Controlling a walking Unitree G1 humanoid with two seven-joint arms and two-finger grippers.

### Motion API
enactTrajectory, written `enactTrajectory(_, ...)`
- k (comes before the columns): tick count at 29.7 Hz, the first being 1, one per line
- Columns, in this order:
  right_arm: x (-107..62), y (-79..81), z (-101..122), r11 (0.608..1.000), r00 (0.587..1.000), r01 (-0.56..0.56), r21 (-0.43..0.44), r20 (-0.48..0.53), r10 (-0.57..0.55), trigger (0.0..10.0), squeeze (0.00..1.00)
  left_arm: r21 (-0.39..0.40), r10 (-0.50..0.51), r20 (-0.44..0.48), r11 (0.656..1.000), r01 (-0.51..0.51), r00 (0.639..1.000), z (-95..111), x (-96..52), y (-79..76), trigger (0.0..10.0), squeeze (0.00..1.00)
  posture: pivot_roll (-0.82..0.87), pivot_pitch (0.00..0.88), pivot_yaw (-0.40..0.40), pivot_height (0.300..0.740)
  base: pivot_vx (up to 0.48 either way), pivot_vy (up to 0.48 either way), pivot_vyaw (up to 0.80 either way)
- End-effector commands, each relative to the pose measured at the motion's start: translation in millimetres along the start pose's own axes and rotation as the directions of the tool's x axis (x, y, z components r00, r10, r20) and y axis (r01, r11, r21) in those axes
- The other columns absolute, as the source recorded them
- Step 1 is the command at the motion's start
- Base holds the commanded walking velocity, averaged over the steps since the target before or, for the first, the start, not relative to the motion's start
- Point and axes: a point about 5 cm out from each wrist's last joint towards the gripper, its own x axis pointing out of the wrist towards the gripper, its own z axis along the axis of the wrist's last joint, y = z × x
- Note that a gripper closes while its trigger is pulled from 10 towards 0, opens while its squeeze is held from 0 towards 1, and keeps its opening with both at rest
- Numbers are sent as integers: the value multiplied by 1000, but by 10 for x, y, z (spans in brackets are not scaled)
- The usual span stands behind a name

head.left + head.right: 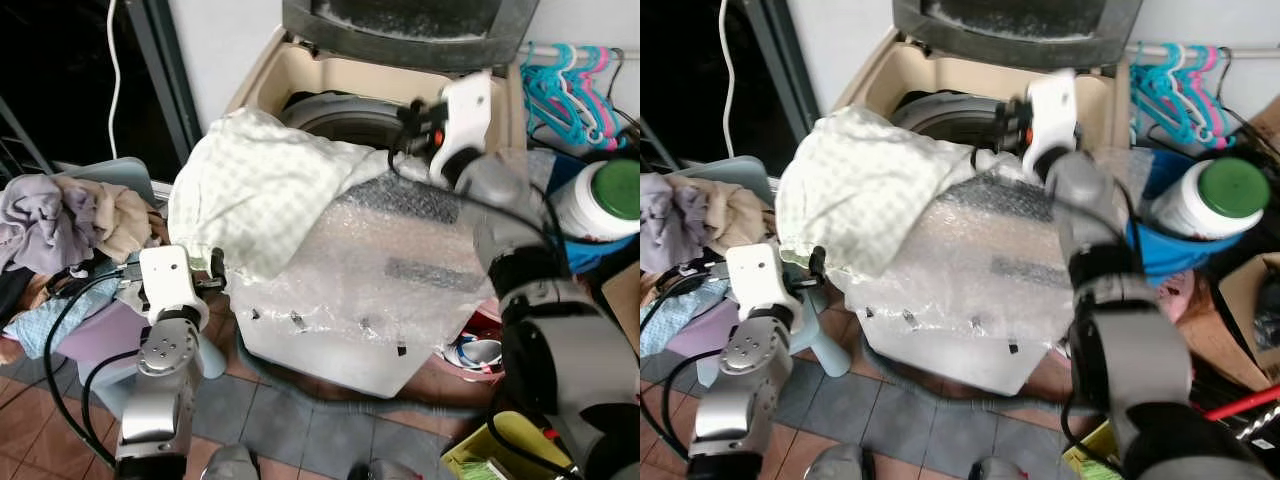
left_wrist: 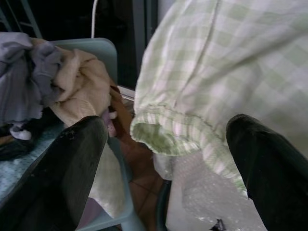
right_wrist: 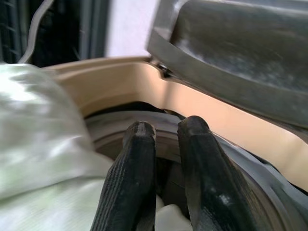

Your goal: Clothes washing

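Right claw (image 3: 163,144) pinching checked cloth (image 1: 260,185) over round drum (image 3: 231,159).

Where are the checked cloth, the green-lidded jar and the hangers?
Checked cloth (image 1: 262,185): left eye view, middle of the fabric draped over the washer's edge.
Jar (image 1: 617,188): left eye view, on its green lid.
Hangers (image 1: 560,88): left eye view, on the turquoise bunch.

No text, label, brand, number or sign can be read anywhere. The white jar with the green lid (image 1: 603,200) at the right edge of the frame shows a plain side, with no legible print.
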Motion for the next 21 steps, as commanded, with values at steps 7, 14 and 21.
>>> enactTrajectory(7,-219,153,108,998,996,15,-64,88,-10,10000,1000,36,-109,67,994,107,992,209,7,-88,10000,0,-15,0,65,740,0,40,765)
enactTrajectory(14,-493,218,-43,980,978,201,-1,56,-201,10000,1000,34,-134,43,991,132,990,132,-55,-129,10000,0,-10,0,48,740,0,290,757)
enactTrajectory(21,-618,246,-100,925,925,378,26,24,-379,10000,1000,30,-139,39,990,138,990,129,-50,-144,10000,0,-12,0,52,740,0,433,71)
